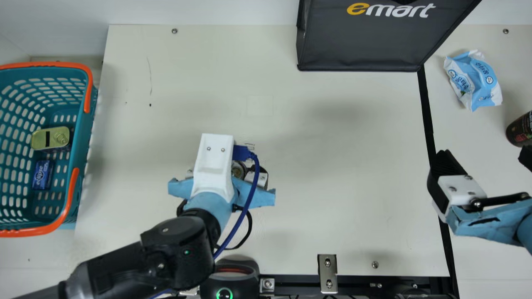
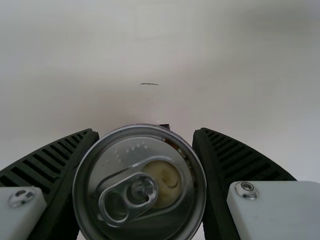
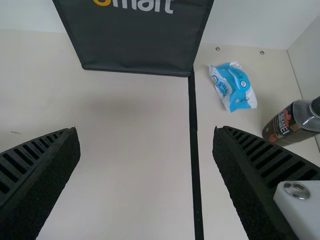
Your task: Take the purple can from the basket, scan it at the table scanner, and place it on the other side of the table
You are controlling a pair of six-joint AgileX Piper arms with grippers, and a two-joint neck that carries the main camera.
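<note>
"Left hand?"

"Over the worktop, left of the middle, nearer the robot's edge than the far one. Two ribbed fingers pressed to the sides of the purple can. Silver lid and ring pull face the wrist camera. Cannot tell if the can's base touches the worktop."

"Scanner?"

"Black, at the robot's edge, green ring lit. Can and left hand apart from it, toward the far side."

"Right hand?"

"Near the right edge, over the black strip and the worktop beyond. Fingers spread wide."

"Left edge?"

"Teal basket, orange handles. Inside: a gold-topped tin and a small blue box, close together, tin nearer the far edge."

"Far edge?"

"Dark bag, upright, right of the middle. White lettering, one orange letter."

"Past the strip?"

"Blue-and-white packet toward the far right corner. Dark bottle beside it, closer to the robot and farther right. The two are apart. Bottle has a printed label and a black cap."
</note>
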